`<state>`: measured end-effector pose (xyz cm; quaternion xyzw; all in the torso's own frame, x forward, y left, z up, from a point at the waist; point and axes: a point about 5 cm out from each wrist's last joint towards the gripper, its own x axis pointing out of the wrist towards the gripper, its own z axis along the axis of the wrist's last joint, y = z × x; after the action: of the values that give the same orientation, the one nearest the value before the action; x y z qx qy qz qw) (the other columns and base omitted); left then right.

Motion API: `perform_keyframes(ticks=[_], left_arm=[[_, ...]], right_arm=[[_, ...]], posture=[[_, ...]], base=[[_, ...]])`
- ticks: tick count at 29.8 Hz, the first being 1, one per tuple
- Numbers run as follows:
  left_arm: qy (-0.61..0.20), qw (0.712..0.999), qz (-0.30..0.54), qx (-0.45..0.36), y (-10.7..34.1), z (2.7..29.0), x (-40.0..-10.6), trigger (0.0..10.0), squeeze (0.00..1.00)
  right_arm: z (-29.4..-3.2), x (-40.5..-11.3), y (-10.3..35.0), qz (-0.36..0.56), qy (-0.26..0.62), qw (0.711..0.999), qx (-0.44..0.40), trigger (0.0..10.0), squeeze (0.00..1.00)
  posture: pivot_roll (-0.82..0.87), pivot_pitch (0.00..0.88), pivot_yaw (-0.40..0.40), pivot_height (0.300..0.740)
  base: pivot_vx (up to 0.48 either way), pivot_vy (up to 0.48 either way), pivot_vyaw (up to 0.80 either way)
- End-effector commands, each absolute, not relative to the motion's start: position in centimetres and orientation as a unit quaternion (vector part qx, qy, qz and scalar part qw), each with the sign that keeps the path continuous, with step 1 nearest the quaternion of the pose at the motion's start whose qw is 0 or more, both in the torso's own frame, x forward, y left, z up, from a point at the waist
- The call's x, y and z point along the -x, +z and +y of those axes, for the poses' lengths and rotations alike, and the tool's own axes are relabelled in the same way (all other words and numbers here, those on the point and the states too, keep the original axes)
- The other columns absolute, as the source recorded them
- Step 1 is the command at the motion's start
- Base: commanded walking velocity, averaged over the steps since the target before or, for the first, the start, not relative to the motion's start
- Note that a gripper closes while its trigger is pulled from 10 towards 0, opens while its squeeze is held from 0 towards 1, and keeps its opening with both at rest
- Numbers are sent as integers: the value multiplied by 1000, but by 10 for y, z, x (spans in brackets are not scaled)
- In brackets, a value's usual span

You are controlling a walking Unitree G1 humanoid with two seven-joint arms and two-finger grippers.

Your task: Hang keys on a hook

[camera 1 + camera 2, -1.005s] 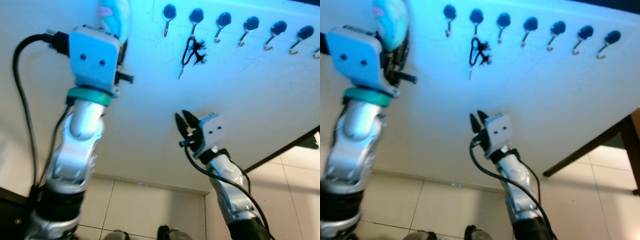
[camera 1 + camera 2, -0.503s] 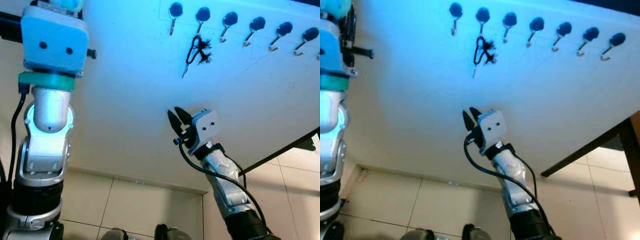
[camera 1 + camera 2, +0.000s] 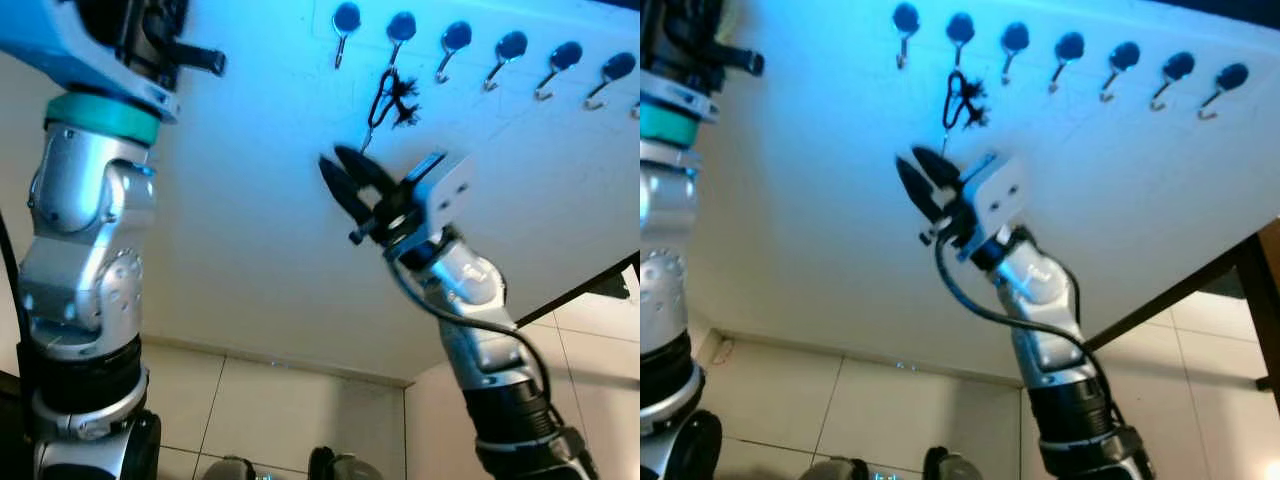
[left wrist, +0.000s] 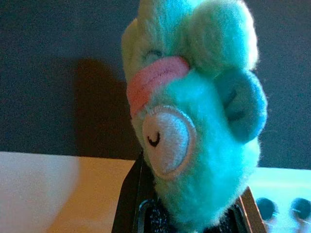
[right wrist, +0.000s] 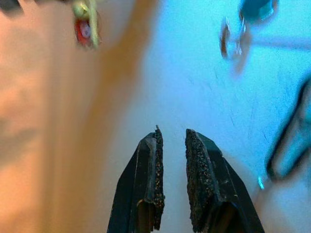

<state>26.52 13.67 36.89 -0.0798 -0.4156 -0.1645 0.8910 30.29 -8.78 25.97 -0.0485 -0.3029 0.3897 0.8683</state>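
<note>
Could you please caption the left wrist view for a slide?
Left gripper shut on a turquoise plush keychain toy.

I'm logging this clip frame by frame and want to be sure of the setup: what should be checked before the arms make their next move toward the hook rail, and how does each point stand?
1. Left gripper has its load: ok, it is shut on a turquoise plush keychain.
2. Keys attached to that plush: cannot tell.
3. Free hooks on the wall: ok, the leftmost hook and those to the right, such as the third hook, are bare.
4. Second hook: not ok for hanging, a dark key bunch already hangs there.
5. Right gripper free: ok, its fingers are slightly apart with nothing between them, just below the bunch.
</note>
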Motion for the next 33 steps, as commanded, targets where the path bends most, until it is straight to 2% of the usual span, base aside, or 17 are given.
perform_keyframes(ticks=[1,5,8,16,17,18,21,24,25,26,28,33], left_arm=[[-181,885,-418,92,369,135,-259,10000,0],[-223,879,-408,106,368,125,-255,10000,0],[-275,865,-393,149,368,115,-255,10000,0],[-312,860,-359,185,366,104,-267,10000,0],[-317,860,-351,189,364,99,-272,10000,0],[-321,862,-342,194,362,91,-277,10000,0],[-327,864,-327,202,358,81,-286,10000,0],[-326,865,-321,204,356,79,-289,10000,0],[-325,866,-320,206,354,79,-289,10000,0],[-325,866,-319,208,352,80,-289,10000,0],[-326,865,-319,209,351,80,-287,10000,0],[-329,862,-322,212,353,80,-287,10000,0]], right_arm=[[-89,-303,258,-294,399,868,43,10000,0],[-87,-304,259,-295,405,865,39,10000,0],[-78,-304,257,-285,430,856,24,10000,0],[-63,-291,269,-292,474,831,-19,10000,0],[-61,-289,272,-305,468,829,-6,10000,67],[-59,-288,275,-325,454,829,26,10000,1000],[-58,-283,279,-363,424,825,87,10000,1000],[-60,-280,281,-376,406,828,94,10000,1000],[-63,-278,283,-389,385,830,111,10000,204],[-65,-276,283,-397,366,832,127,10000,0],[-68,-273,282,-415,334,830,165,10000,0],[-68,-277,274,-406,304,847,158,10000,0]], posture=[[131,108,-1,740],[130,108,-3,740],[124,110,3,740],[116,110,15,740],[109,110,19,740],[105,111,23,740],[101,111,27,740],[98,113,29,740],[95,114,32,740],[92,115,35,740],[85,116,41,740],[81,117,49,740]], base=[[0,0,0],[0,0,0],[0,0,0],[0,0,0],[0,0,0],[0,0,0],[0,0,0],[0,0,0],[0,0,0],[0,0,0],[0,0,0],[0,0,0]])
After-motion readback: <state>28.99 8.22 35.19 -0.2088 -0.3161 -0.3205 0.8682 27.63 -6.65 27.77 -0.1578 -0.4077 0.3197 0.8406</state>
